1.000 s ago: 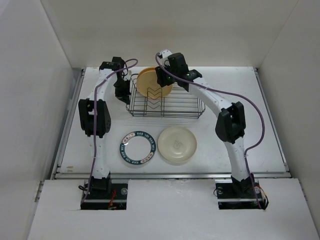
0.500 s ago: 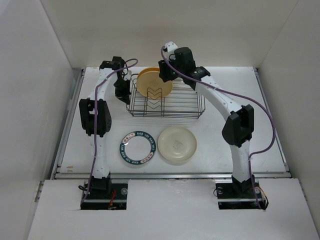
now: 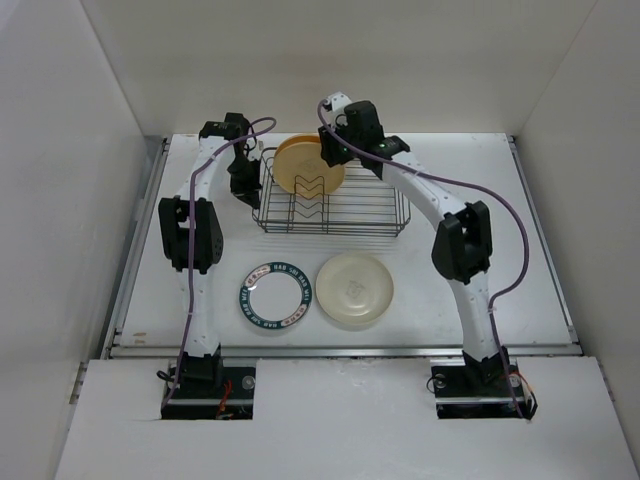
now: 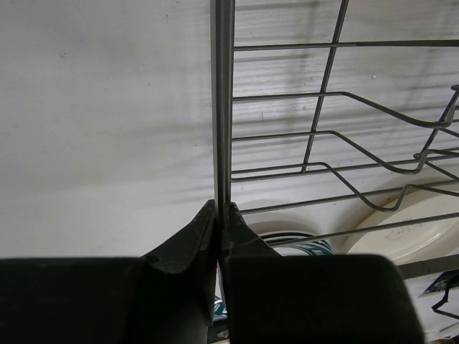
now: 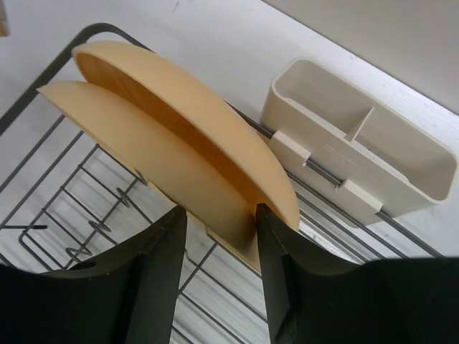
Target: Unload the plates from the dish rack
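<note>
The left gripper (image 4: 219,212) is pinched shut on the level top rail at the left end of the dish rack (image 4: 224,107), with the rail running out from between its fingertips. Through the wires beyond, only slivers of two plates show, cut off by the fingers.

The right gripper (image 5: 221,212) has its jaws apart, straddling the lower rim of the nearer yellow-orange plate (image 5: 143,136). Whether the pads touch the rim cannot be told. A second yellow-orange plate (image 5: 208,118) stands on edge just behind the first, both in the rack's dividers. From above the second plate's rim shows behind the first, and the right wrist hides the fingers. A white holder (image 5: 358,143) is clipped to the rack's far side, just beside these plates.

On the table (image 3: 500,200) in front of the rack, the teal-rimmed plate (image 3: 276,293) and the cream plate (image 3: 354,289) lie flat, just beside each other.
</note>
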